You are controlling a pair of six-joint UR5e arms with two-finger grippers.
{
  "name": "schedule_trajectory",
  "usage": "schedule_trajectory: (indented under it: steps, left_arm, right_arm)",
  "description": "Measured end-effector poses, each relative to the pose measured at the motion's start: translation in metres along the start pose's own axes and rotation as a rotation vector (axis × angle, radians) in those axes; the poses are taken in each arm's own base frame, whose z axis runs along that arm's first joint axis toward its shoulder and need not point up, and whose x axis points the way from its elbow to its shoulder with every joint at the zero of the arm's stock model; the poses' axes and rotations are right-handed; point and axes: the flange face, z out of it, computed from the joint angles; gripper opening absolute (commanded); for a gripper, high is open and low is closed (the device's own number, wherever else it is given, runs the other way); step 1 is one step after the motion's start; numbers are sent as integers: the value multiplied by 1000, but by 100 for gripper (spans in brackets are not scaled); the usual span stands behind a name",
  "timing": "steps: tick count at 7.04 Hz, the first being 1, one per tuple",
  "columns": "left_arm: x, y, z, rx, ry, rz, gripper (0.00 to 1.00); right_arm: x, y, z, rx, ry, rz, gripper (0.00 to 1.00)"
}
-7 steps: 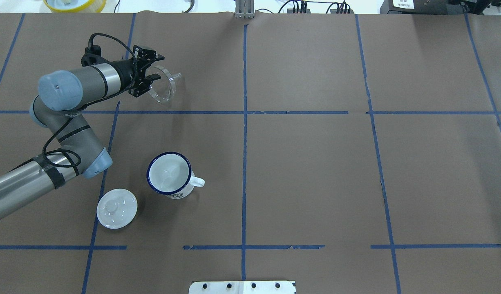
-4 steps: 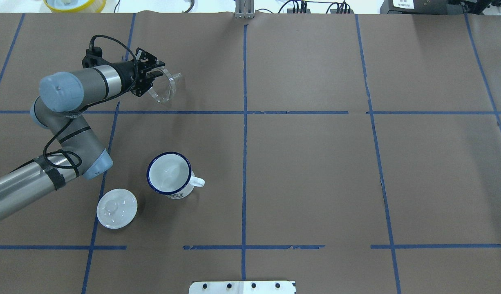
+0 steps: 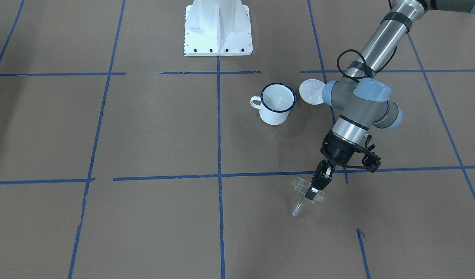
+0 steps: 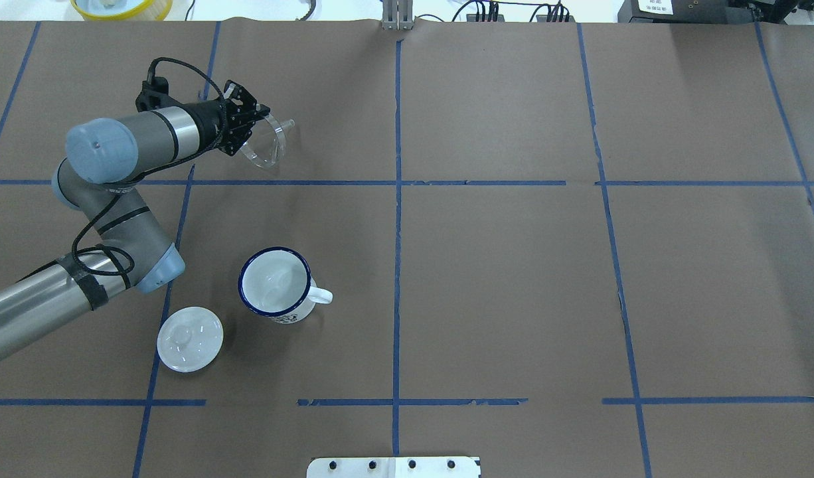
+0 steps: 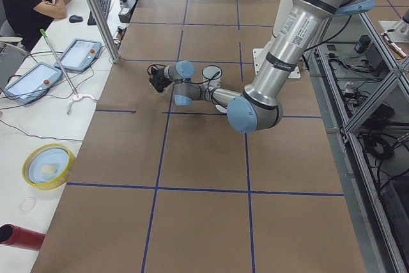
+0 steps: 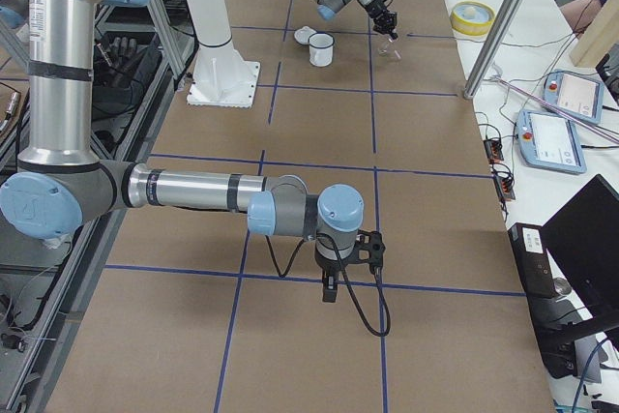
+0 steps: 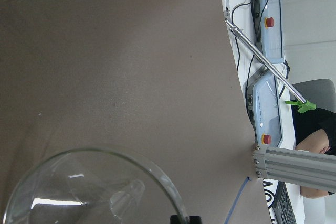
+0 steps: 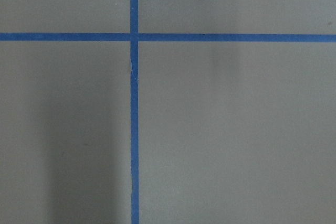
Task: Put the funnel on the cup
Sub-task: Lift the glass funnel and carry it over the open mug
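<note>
The left end effector (image 4: 255,122) is clamped on the round rim of the clear funnel (image 4: 267,143), well apart from the white, blue-rimmed cup (image 4: 274,284). The right end effector (image 6: 329,294) stands open and empty above the table.

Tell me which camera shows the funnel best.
Exterior front-facing: the clear funnel shows whole, rim to stem, with the left gripper on its rim. Overhead shows it partly behind the gripper; left wrist crops the cone; exterior right shows it tiny.
</note>
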Motion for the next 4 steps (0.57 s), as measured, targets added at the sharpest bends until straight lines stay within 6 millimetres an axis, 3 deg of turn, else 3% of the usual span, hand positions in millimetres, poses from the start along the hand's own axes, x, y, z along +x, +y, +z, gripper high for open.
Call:
schedule_trajectory:
  steps: [2,4]
  left_arm:
    - [45,14,-23,-8,48,2,0]
    - [101,50,-60,17,1,2,0]
  right_arm:
    - [0,0,0,1,0,0,100]
    - [0,0,0,1,0,-1,100]
